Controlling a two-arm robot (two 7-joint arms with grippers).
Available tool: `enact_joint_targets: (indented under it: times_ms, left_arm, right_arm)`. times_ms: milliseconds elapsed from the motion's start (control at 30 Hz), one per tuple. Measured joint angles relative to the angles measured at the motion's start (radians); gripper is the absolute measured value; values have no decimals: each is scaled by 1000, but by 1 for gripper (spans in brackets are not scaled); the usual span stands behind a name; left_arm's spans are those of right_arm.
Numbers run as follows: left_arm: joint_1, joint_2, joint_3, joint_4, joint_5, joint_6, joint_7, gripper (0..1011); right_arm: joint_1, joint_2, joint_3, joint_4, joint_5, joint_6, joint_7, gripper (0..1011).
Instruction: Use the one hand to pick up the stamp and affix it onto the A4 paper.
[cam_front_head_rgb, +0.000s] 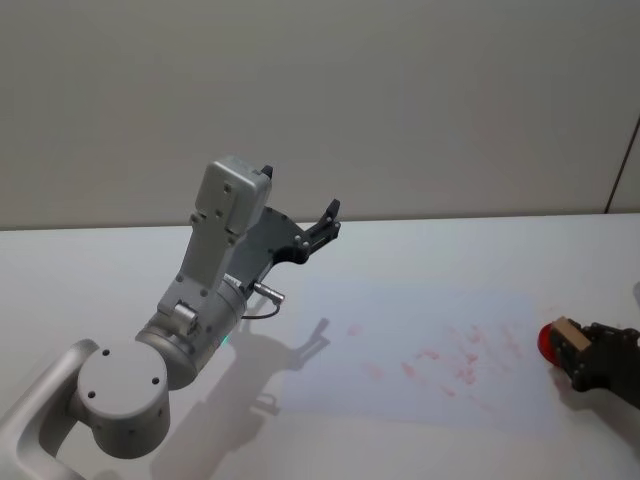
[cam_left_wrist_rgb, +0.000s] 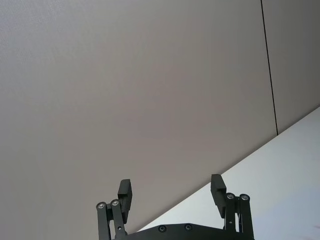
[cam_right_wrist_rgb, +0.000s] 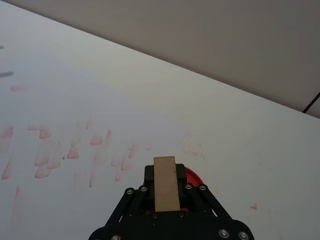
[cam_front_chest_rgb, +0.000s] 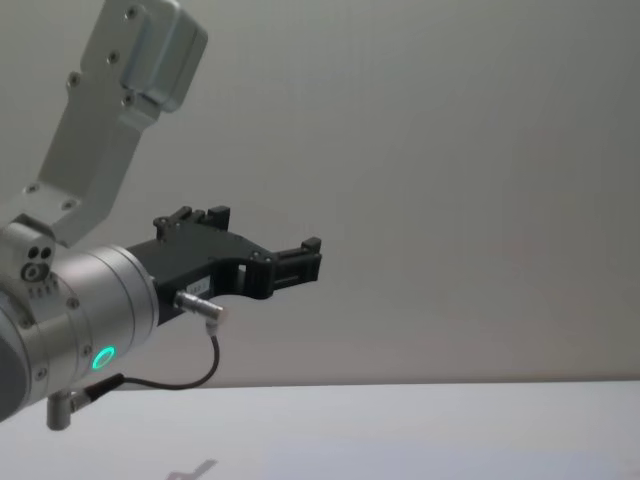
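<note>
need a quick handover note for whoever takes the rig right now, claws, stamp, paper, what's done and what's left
Right claw: shut on the stamp, at the table's right edge, over a red ink pad just off the paper.
Left claw: open, empty, raised above the table's left side, idle.
A4 paper: flat mid-table, already bearing many faint red marks.
Done: stamp picked up.
Left: let go of it on the red ink pad.

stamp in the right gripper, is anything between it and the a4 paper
Nothing visible. The right gripper is shut on the stamp over a red ink pad just off the paper's right edge. The A4 paper lies flat beside it, bearing only old red marks. The left gripper is raised, off to the left.
</note>
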Motion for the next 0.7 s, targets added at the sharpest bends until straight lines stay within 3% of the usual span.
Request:
enact_joint_targets:
  times_ms: [700]
  left_arm:
    - [0,0,0,0,0,0,0,1001]
  right_arm:
    - [31,-18,-7,37,-15,-2,-7,220]
